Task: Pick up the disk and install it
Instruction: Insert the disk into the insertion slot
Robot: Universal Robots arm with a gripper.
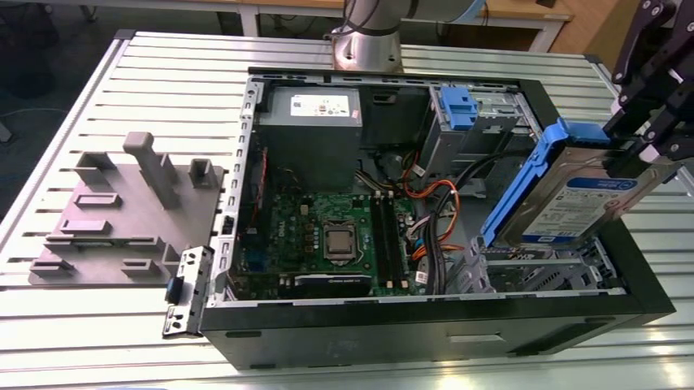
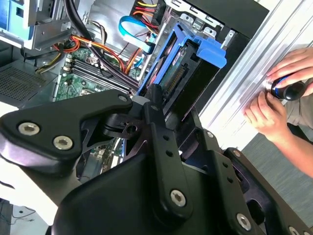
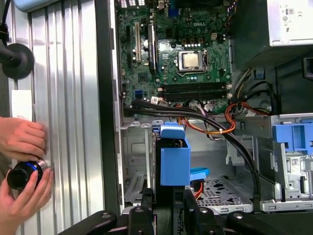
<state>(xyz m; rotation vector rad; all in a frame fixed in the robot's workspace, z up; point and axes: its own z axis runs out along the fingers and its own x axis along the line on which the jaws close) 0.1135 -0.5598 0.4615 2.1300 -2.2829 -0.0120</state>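
Disk (image 1: 580, 199) pinched in jaws, tilted over bay (image 1: 542, 272) at case's (image 1: 434, 329) four o'clock, exterior view; I'd level rails (image 1: 521, 191), dodge cables (image 1: 434, 191).

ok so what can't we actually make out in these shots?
- Exterior view: the disk hides the part of the case behind it. The claw is partly cut off by the right edge.
- Second wrist view: the claw's own linkage covers where it grips the disk.
- First wrist view: the disk is edge-on, with its label face turned away.
- Both wrist views: a person's hand partly covers a dark object, and I can't tell what it is.
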